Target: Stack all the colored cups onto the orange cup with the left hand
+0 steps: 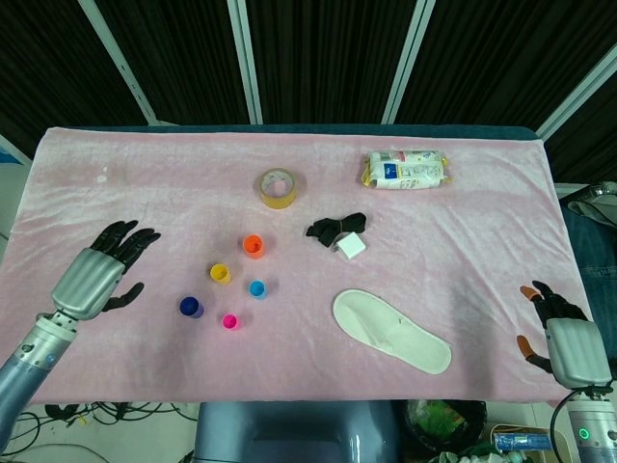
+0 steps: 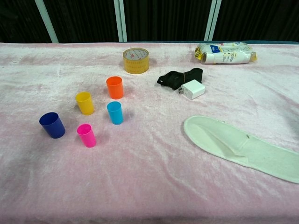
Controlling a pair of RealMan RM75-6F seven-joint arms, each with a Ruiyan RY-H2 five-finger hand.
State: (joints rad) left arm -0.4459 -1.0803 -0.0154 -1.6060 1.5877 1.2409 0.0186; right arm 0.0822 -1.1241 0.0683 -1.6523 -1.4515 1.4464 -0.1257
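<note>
Head view: left hand (image 1: 96, 275) hovers over pink cloth-covered table (image 1: 463, 280) near its left edge, fingers spread, holding nothing. To its right, well apart, five small plastic cups stand upright & separate: dark blue cup (image 1: 191, 307), then yellow cup (image 1: 220, 274), pink cup (image 1: 230, 321), orange cup (image 1: 253, 246), light blue cup (image 1: 257, 288). None stacked yet. Further right: yellowish tape roll (image 1: 277, 187), black strap bundle (image 1: 335, 228) touching white charger block (image 1: 351, 246), white slipper (image 1: 390, 331), plastic-wrapped packet (image 1: 406, 169). Right hand (image 1: 562, 338) sits off table's right front corner, fingers apart, empty.
</note>
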